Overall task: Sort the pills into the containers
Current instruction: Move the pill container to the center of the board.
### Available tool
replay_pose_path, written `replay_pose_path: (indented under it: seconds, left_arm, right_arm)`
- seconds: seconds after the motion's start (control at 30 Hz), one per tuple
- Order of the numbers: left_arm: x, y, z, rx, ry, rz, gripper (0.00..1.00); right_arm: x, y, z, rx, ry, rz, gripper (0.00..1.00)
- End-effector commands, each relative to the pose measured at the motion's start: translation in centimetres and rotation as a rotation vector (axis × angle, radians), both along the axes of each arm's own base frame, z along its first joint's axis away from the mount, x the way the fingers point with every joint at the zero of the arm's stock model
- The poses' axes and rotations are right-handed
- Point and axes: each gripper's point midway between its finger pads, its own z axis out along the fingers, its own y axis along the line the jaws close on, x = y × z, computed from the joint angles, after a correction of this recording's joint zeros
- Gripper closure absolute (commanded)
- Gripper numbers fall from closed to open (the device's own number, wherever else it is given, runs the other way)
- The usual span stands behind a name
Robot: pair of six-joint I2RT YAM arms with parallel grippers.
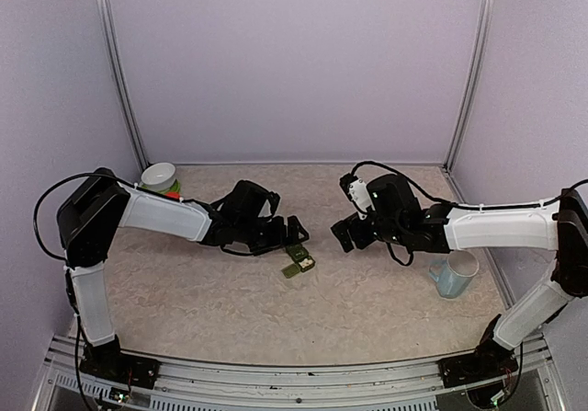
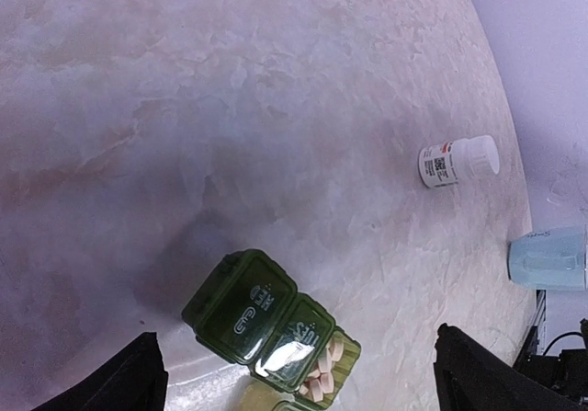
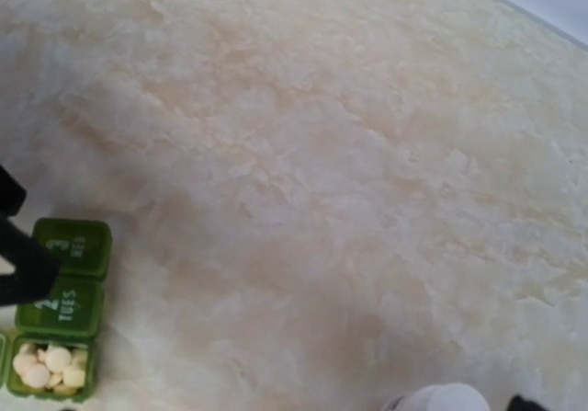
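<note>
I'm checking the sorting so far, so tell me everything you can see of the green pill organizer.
The green pill organizer is a short strip of three joined square compartments in dark translucent-looking plastic. Two lids are shut, marked 2 TUES and 3 WED in pale print; the end compartment is open and holds pale round pills. It lies flat on the marbled table, mid-table. The left pincer, open, hangs right beside it; contact cannot be told.

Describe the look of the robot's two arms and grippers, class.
The left arm and right arm have smooth white tubular links joined by black joints. Thin black cables loop beside them. The left gripper and right gripper are black and blocky.
</note>
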Motion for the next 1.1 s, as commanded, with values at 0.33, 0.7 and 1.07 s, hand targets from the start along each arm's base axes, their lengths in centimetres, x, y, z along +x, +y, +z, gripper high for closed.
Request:
replay_pose_path:
  seconds: [0.33, 0.7, 1.07]
  left_arm:
    - [-0.1, -3.1, -0.7, -0.024, 0.016, -0.050, 0.01]
    - [0.8, -7.1, 1.1, -0.128, -0.003, -0.167, 0.01]
    - [-1.2, -10.8, 2.5, -0.213, -0.006, -0.333, 0.01]
  right_arm:
    - [0.3, -1.1, 0.7, 0.027, -0.022, -0.030, 0.00]
    - [0.2, -1.7, 0.1, 0.020, -0.013, -0.042, 0.00]
    - [0.4, -2.6, 0.4, 0.025, -0.015, -0.067, 0.00]
